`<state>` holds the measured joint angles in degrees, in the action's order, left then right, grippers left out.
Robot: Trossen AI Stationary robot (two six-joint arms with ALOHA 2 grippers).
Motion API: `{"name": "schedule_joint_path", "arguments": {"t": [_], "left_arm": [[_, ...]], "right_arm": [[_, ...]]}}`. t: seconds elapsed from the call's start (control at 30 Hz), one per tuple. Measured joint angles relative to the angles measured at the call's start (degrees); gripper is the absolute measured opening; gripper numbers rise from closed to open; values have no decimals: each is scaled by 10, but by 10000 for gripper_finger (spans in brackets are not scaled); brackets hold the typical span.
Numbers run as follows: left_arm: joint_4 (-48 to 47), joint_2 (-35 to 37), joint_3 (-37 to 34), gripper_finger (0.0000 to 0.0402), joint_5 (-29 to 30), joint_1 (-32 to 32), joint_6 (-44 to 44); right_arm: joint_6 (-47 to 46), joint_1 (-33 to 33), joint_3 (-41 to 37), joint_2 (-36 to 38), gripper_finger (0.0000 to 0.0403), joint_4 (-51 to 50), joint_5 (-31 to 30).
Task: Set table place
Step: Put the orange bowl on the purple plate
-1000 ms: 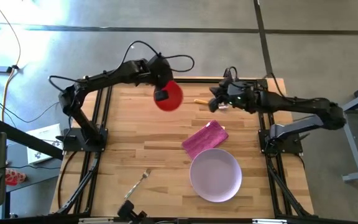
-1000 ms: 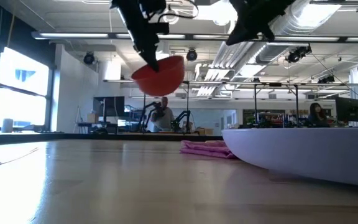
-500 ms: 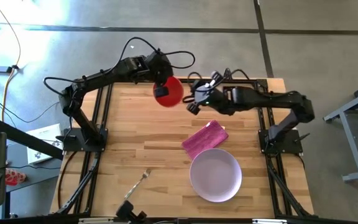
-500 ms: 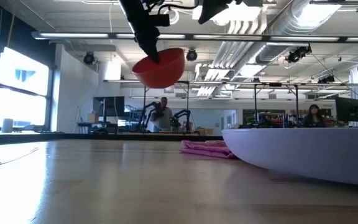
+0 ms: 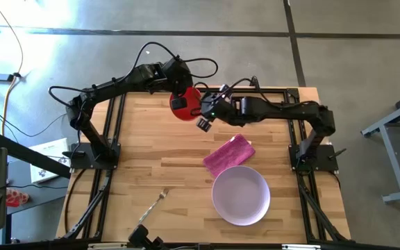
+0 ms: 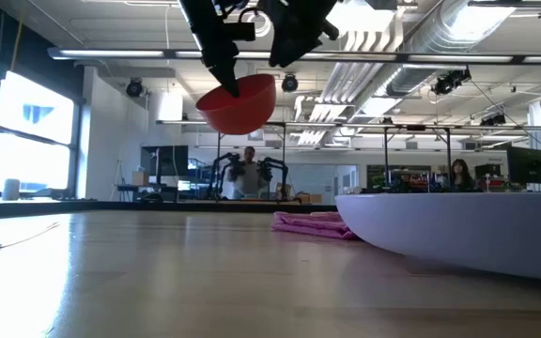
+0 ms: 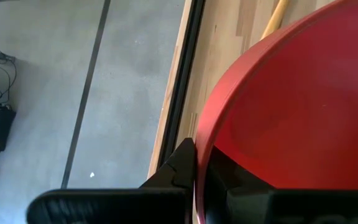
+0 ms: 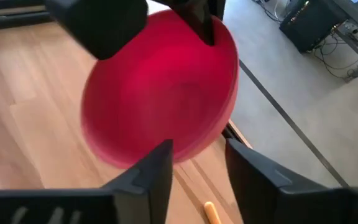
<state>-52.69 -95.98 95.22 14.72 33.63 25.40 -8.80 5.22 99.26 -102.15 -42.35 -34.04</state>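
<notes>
Two grippers meet above the far part of the butcher-block table [image 5: 179, 149]. Left gripper [image 5: 180, 104] pinches the rim of the red bowl [image 5: 188, 105], one dark finger inside the rim and one outside, as the left wrist view shows; the bowl hangs clear of the wood, tilted, its open side turned toward the right arm. It is small, round, smooth and glossy red, with a thin raised lip. Right gripper [image 5: 201, 114] sits just beside the bowl on its right, fingers [image 8: 146, 176] spread apart and holding nothing, aimed at the bowl's edge. Beneath the right arm, close to the far rail, a yellow spoon handle [image 8: 212, 213] lies on the planks. Magenta cloth napkin [image 5: 228, 154] lies folded on the table right of centre, and the wide lavender plate [image 5: 240, 195] rests nearer still, just beside the napkin. Silver fork [image 5: 156, 201] lies at an angle toward the near left, well apart from the plate
</notes>
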Motion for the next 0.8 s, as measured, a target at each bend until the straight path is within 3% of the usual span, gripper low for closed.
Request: {"name": "schedule_joint_path", "arguments": {"t": [0.3,0.8], "left_arm": [[2,0,0,0,0,-11,-1],[20,0,0,0,5,-27,-2]], "right_arm": [[61,25,0,-19,176,68,-28],[11,52,-45,-18,173,73,13]]}}
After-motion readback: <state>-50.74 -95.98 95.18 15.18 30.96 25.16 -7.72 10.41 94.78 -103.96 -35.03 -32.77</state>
